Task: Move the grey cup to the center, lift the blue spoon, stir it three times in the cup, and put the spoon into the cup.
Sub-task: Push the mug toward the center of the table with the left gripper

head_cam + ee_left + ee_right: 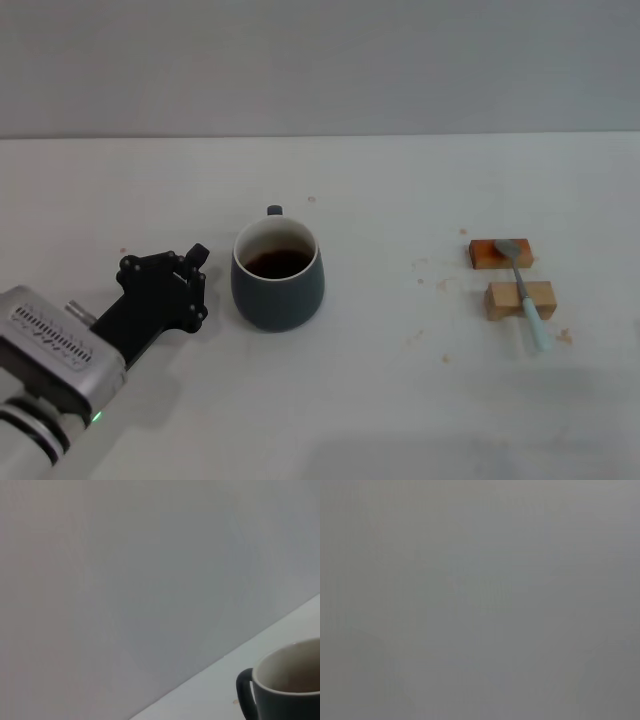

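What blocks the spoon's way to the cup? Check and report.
Nothing visible does. The blue spoon lies across two wooden blocks on the robot's right, and only bare white table with a few crumbs separates it from the grey cup. The left gripper sits on the cup's left side.

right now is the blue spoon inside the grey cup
No, the blue spoon lies across two wooden blocks, apart from the grey cup.
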Controlling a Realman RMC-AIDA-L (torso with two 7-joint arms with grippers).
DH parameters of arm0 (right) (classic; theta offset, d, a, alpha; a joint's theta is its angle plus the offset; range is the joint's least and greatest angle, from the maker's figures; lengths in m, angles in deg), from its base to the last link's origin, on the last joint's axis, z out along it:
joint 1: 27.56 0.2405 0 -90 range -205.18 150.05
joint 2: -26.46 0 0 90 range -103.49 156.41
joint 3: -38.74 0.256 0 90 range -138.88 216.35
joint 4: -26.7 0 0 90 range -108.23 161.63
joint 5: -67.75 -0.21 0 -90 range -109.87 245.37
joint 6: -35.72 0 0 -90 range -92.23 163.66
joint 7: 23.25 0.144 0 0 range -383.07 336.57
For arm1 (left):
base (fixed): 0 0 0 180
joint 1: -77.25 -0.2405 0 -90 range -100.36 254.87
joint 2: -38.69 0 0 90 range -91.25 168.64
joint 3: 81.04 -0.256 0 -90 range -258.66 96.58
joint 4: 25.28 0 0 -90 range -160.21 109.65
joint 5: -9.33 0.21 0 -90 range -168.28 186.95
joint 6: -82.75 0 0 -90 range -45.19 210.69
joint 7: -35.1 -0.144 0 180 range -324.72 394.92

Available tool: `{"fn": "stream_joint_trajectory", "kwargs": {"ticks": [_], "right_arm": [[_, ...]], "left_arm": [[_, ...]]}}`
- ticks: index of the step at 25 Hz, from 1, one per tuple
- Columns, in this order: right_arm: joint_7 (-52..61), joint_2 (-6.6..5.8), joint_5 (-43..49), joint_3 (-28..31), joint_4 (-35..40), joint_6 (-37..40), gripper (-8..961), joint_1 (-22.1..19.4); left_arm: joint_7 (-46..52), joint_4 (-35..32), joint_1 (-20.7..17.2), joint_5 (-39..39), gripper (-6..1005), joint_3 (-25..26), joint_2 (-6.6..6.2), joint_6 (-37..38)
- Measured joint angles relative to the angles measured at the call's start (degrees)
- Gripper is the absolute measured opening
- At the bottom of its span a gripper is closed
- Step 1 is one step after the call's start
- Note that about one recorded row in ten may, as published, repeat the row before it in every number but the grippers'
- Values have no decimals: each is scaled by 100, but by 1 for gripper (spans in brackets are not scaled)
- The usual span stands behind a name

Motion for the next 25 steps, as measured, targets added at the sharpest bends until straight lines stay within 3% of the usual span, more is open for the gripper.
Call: {"fn": "stream_joint_trajectory", "kwargs": {"ticks": [14,25], "right_arm": [[0,-1,0,-2,0,-16,708,40],[0,1,0,-8,0,-9,708,57]], "left_arm": [[20,130,200,44,-2,-69,18,-233],[46,369,257,46,-2,-443,41,-233]]}}
